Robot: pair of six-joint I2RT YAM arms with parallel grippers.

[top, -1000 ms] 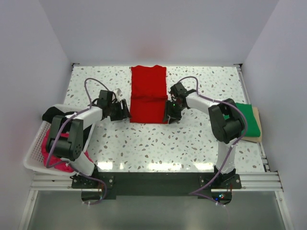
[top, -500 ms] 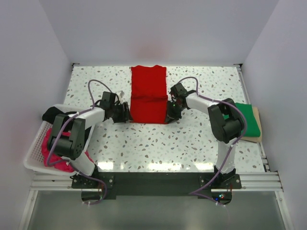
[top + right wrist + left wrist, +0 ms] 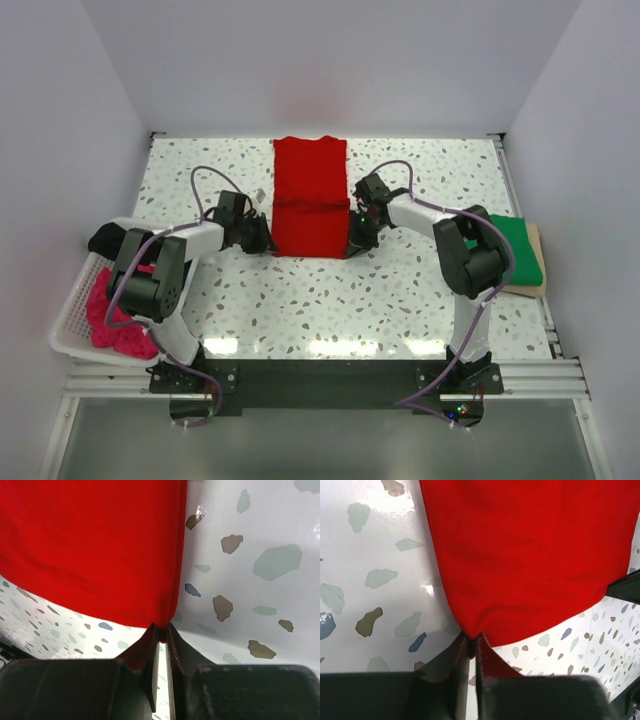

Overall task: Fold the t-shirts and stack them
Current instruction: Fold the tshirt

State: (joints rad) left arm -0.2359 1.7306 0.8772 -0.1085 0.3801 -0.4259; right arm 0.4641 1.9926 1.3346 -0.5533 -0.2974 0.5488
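Observation:
A bright red t-shirt (image 3: 310, 197) lies flat as a long strip in the middle of the speckled table, collar end far. My left gripper (image 3: 268, 243) is shut on its near left corner (image 3: 471, 630), the cloth pinched between the fingertips. My right gripper (image 3: 352, 243) is shut on the near right corner (image 3: 161, 629) in the same way. A folded green t-shirt (image 3: 521, 249) rests at the right edge. A magenta pink t-shirt (image 3: 113, 322) and a black t-shirt (image 3: 105, 238) sit in the basket at the left.
A white slotted basket (image 3: 73, 312) stands at the table's left edge beside the left arm. The green shirt lies on a tan board (image 3: 538, 264). White walls close in the table at the back and on both sides.
Both grippers have closed on the red shirt's near corners. The left gripper slid right up to the cloth edge; the right one stayed almost in place.

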